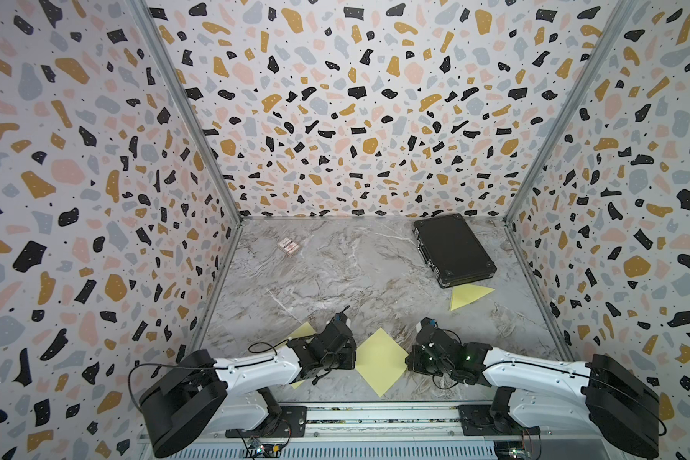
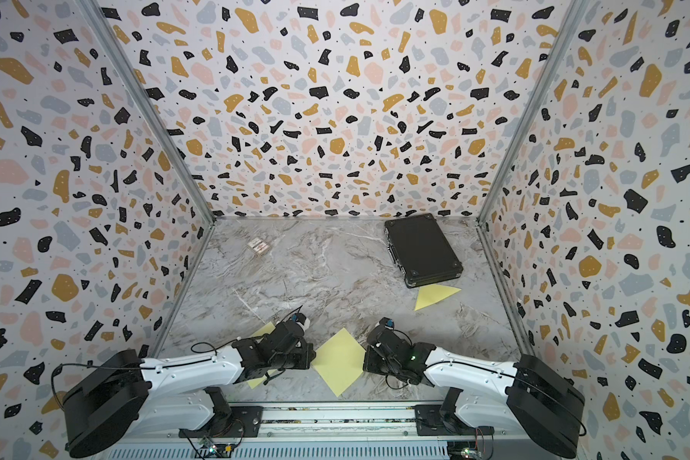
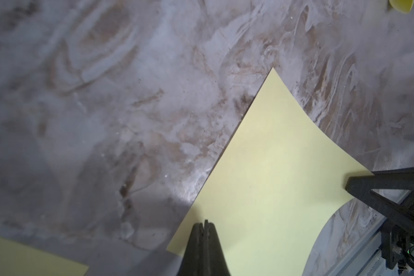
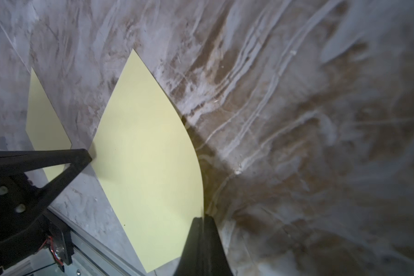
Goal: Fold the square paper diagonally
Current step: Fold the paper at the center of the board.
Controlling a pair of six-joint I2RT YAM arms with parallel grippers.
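Right end effector [image 4: 203,221] pinches paper [image 4: 148,155]; top views hide this.

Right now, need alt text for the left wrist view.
A pale yellow square paper sheet lies on a grey marbled tabletop, the shut left tool over one corner and the right tool closed on the opposite corner. A second pale yellow sheet shows at the frame's edge.

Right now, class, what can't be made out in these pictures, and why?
In both top views:
Second yellow sheet: mostly hidden under the left arm.
Yellow triangle: black case hides whether it runs underneath.
Small box: print too small.
Side corners of the square paper: covered by left arm and right arm.
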